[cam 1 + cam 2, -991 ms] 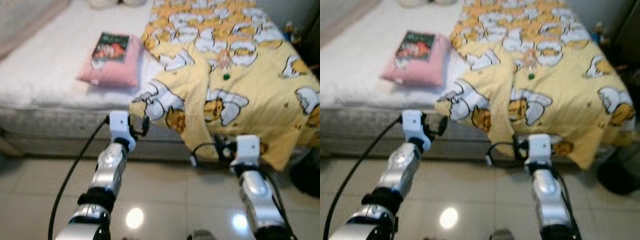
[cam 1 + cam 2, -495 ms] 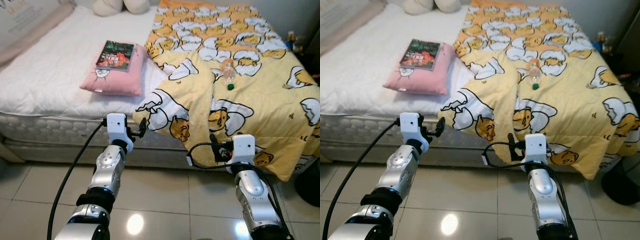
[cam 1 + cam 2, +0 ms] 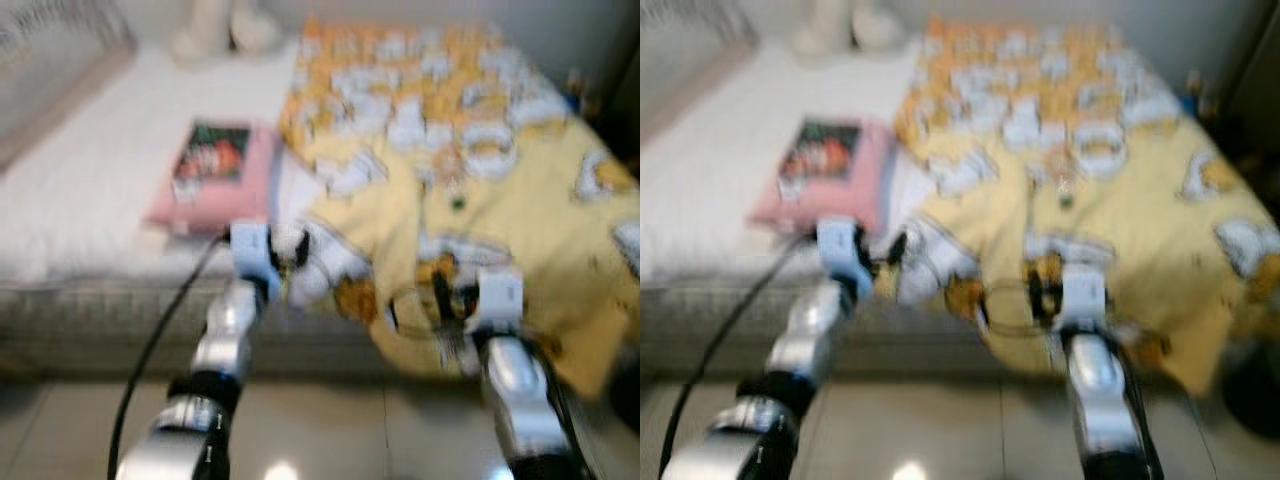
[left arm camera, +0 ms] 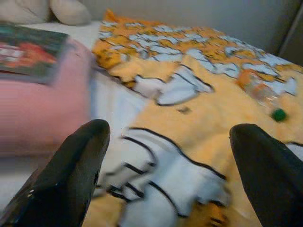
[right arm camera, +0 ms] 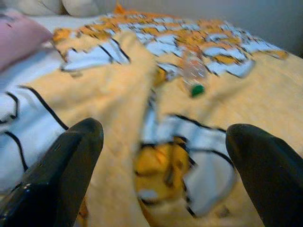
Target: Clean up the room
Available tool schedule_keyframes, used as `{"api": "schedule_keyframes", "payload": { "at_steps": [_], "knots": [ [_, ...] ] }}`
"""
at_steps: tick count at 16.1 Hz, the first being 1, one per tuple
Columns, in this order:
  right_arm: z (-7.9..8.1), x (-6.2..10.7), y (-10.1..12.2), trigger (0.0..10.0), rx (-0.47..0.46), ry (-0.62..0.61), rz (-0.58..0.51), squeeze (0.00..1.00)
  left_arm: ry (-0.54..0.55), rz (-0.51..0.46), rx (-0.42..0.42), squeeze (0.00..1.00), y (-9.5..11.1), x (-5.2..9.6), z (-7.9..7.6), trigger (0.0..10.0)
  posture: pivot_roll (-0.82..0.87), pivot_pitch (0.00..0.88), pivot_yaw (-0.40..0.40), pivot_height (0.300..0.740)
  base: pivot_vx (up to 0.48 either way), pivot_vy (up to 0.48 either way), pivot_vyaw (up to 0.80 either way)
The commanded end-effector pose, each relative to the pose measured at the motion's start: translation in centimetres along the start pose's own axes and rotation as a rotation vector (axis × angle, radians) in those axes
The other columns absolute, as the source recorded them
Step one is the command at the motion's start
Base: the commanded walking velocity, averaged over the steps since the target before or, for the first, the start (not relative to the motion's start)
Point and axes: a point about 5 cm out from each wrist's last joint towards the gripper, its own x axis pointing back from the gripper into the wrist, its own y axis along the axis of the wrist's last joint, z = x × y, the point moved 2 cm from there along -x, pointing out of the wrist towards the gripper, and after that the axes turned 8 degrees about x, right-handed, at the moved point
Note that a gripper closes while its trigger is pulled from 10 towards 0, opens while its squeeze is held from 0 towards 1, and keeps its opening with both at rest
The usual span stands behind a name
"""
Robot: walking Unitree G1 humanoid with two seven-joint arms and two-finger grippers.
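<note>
- Since half a second back my whole head picture has smeared and the bed (image 3: 90,215) sits nearer and lower, so I read that as the camera moving in with the robot, not the things shifting.
- Biggest thing before me is the yellow egg-print quilt (image 3: 520,190), rumpled over the right half of the mattress, one corner hanging off the near edge just ahead of both arms.
- Next down, a pink pillow (image 3: 205,195) lies on the bare sheet left of the quilt, with a book (image 3: 212,152) flat on top of it.
- Smallest, a clear bottle with a green cap (image 5: 194,78) lies on its side on the quilt, well beyond the grippers.
- My left gripper (image 4: 165,156) is spread wide, holding nothing, aimed at the quilt's near corner beside the pillow; my right gripper (image 5: 163,161) is likewise spread and bare, pointed over the quilt toward the bottle.
- Risks as I judge them: with this blur I could misjudge reach and bump the bed frame; tugging the quilt would probably roll the bottle off; nudging the pillow could tip the book onto the floor.
</note>
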Motion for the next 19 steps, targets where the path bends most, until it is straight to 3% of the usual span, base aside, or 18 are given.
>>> {"api": "schedule_keyframes", "payload": {
  "at_steps": [1, 4, 6, 7, 8, 10, 14, 19],
  "knots": [
    [0.6, -0.1, 0.4, 10.0, -0.007, 0.014, -0.014, 0.0, 0.014, 0.003, -0.003, 0.0, 0.1, 0.0, 0.5, 10.0, -0.28, 0.0, 0.093, 0.74, 0.458, 0.0, 0.0],
    [0.4, -0.1, 0.2, 10.0, -0.003, 0.019, -0.009, 0.0, 0.031, -0.004, 0.006, 0.0, 0.1, 0.0, 0.8, 10.0, -0.28, 0.0, 0.089, 0.74, 0.461, 0.0, 0.0],
    [0.3, 0.1, 0.1, 10.0, -0.002, 0.022, -0.004, 0.0, 0.128, 0.006, 0.135, 0.0, -0.5, 0.6, 2.4, 10.0, -0.28, 0.0, 0.087, 0.74, 0.48, 0.0, 0.0],
    [0.2, 0.3, 0.1, 10.0, 0.019, 0.04, -0.008, 0.0, 0.183, 0.027, 0.137, 0.0, -1.2, 1.5, 3.8, 10.0, -0.28, 0.0, 0.078, 0.74, 0.0, 0.0, 0.0],
    [0.1, 0.5, 0.2, 10.0, 0.077, 0.079, -0.017, 0.0, 0.211, 0.051, 0.085, 0.0, -2.0, 2.7, 5.1, 10.0, -0.27, 0.0, 0.058, 0.74, 0.0, 0.0, 0.0],
    [-0.2, 0.3, 0.1, 10.0, 0.128, 0.158, -0.003, 0.0, 0.245, 0.017, 0.057, 0.0, -1.9, 3.8, 6.3, 10.0, -0.24, 0.0, -0.013, 0.74, 0.0, 0.0, 0.0],
    [0.1, -1.3, 0.7, 10.0, 0.075, 0.184, 0.014, 0.0, 0.272, -0.037, 0.061, 0.0, -1.2, 3.3, 5.7, 10.0, -0.2, 0.0, -0.052, 0.74, 0.0, 0.0, 0.0],
    [2.0, -1.9, 0.8, 10.0, 0.027, 0.196, 0.021, 0.0, 0.172, -0.033, 0.001, 0.0, -1.0, 2.6, 3.5, 10.0, -0.17, 0.0, -0.032, 0.74, 0.0, -0.475, 0.0]
  ]
}}
